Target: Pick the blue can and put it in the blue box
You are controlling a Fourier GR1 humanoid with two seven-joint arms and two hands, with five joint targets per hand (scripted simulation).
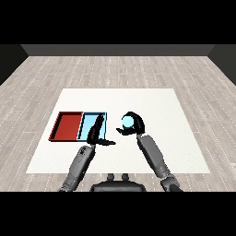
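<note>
Blue can in the right hand, carry to the blue tray coming up.

The blue can (126, 121) sits in the right hand (134, 124), fingers and thumb curled round it, just right of the light blue tray (103, 115); whether it is off the white table (152, 106) I cannot tell. Pick looks done, transport is the step in hand. Next move calls for travel toward nine o'clock, over the tray's near wall. Watch the left hand (97, 132): fingers straight and spread, hovering over that tray. Red tray (59, 126) lies beyond, at nine o'clock.
</note>
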